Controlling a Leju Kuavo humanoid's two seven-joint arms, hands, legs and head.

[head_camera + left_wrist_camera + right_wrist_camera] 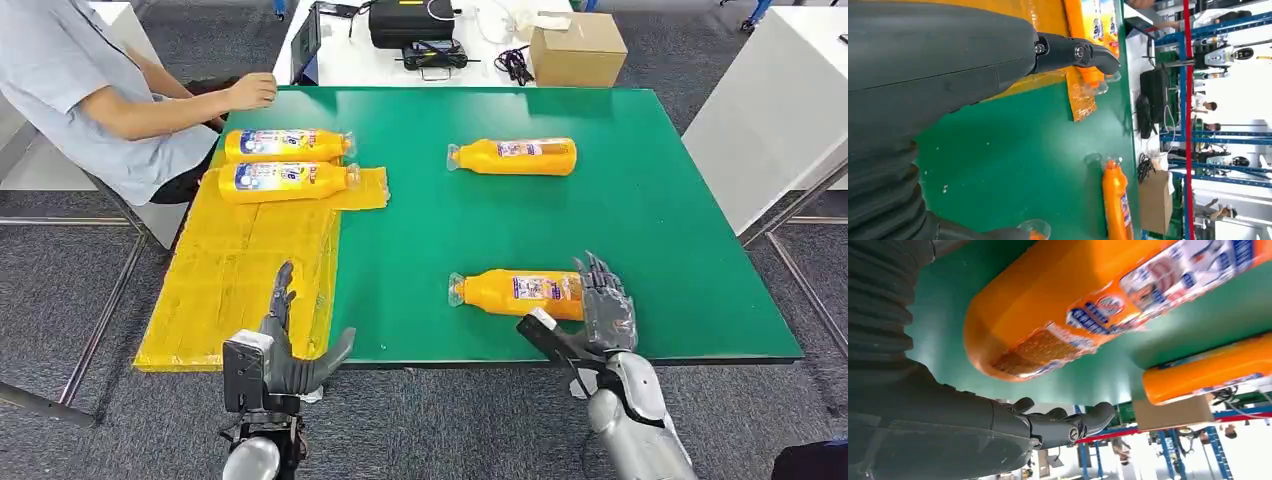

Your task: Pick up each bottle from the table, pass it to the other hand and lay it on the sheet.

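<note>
Two orange bottles lie on the green table (640, 220): a near one (520, 293) (1073, 305) and a far one (512, 157) (1208, 370) (1116, 200). My right hand (602, 308) (998, 430) is at the near bottle's base with fingers apart and thumb stretched out; it holds nothing. Over the table's front edge, beside the yellow sheet (240, 280), my left hand (290, 352) (948, 65) is open and empty. At the sheet's far end lie two more bottles (285, 145) (285, 181) (1093, 30) side by side.
A person (90, 90) sits at the far left corner with a hand (250, 92) raised near the table edge. Behind the table stand a cardboard box (578, 48) and a black case (412, 20). A white table (770, 110) is at the right.
</note>
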